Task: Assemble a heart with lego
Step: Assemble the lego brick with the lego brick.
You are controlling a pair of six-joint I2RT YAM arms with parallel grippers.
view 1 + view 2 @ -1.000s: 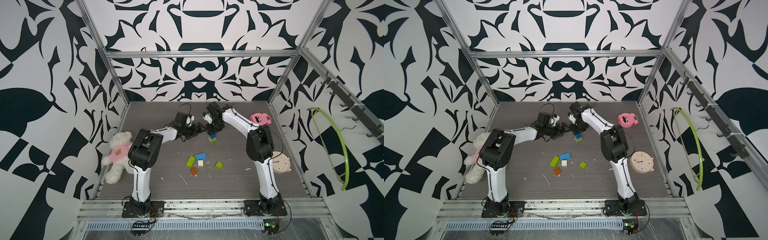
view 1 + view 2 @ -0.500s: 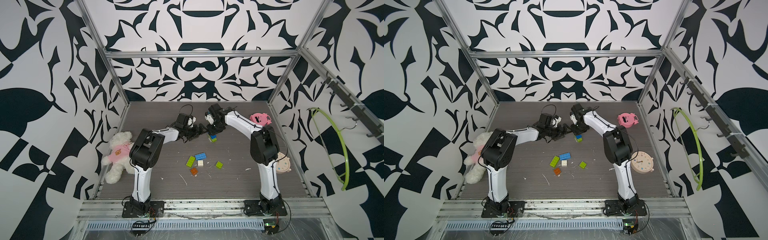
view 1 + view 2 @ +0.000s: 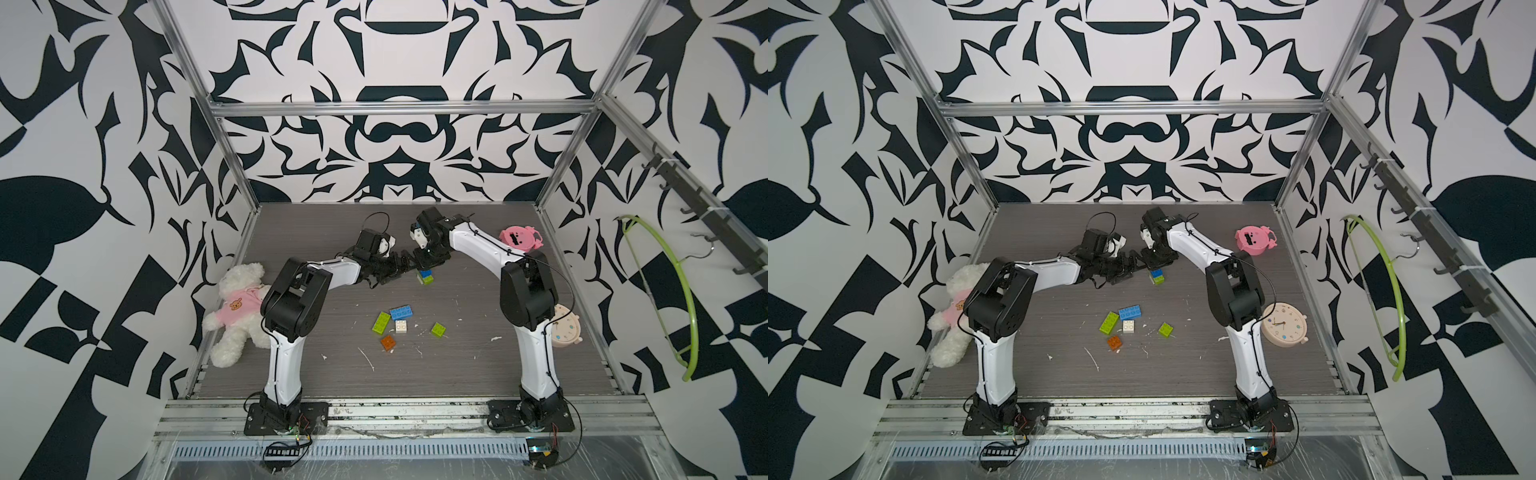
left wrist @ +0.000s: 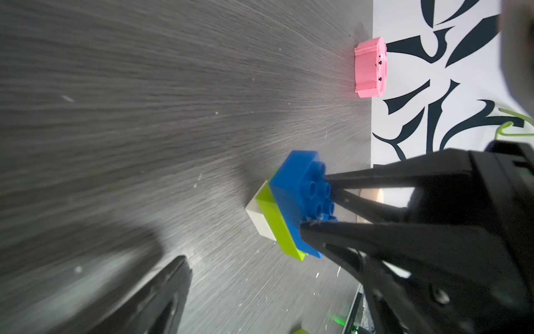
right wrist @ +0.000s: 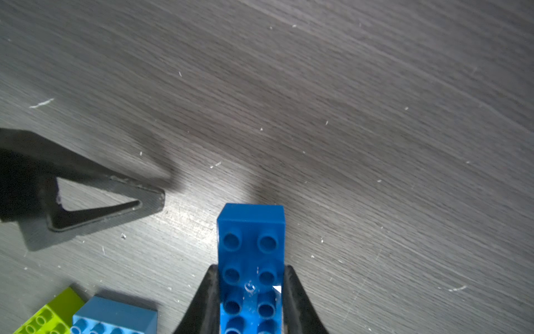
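We see the right gripper (image 5: 250, 269) pinching the blue brick (image 5: 250, 225) that tops the partly built heart (image 3: 425, 277), a blue, lime and white stack on the table (image 3: 457, 365) toward the far middle. The left gripper (image 3: 402, 267) hovers spread wide just left of it. Five loose bricks (image 3: 401, 312) lie nearer, well apart from the stack.

The right wrist view's edge cuts off the blue brick (image 5: 250, 260).
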